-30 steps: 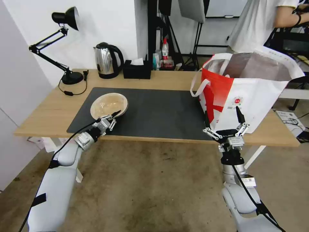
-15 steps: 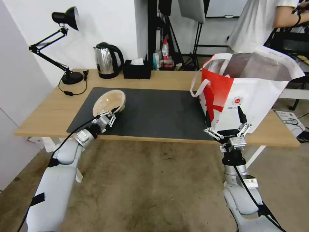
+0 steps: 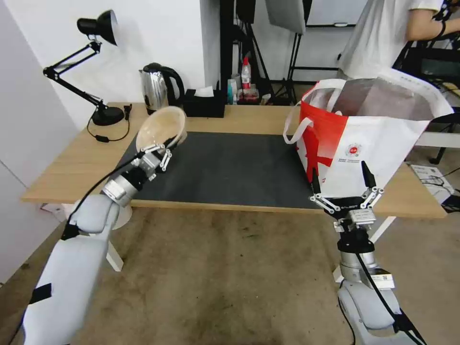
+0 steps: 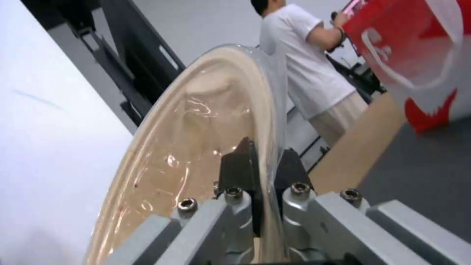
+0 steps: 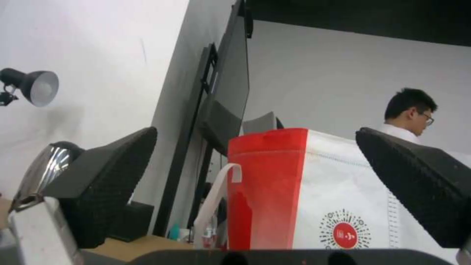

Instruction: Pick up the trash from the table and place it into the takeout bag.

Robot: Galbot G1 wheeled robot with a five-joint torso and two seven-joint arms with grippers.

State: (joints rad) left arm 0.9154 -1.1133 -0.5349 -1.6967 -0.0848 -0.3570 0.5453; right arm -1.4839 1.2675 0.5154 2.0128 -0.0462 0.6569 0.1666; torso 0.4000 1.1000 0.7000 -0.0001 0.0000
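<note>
Head view: the left gripper (image 3: 165, 143) was pinching the rim of the shallow beige bowl (image 3: 160, 127), which was held tilted on edge above the left end of the dark grey mat (image 3: 230, 167) on the table (image 3: 72, 163). The right gripper (image 3: 342, 184) hung at the table's near edge, fingers spread, just before the takeout bag (image 3: 378, 143), which stood open on the table's right end.

Left wrist view: both fingers (image 4: 238, 165) were pressed onto the bowl's (image 4: 196, 129) rim, one each side.

Right wrist view: the spread fingers (image 5: 108, 176) framed the bag (image 5: 314, 191); none touched it.
</note>
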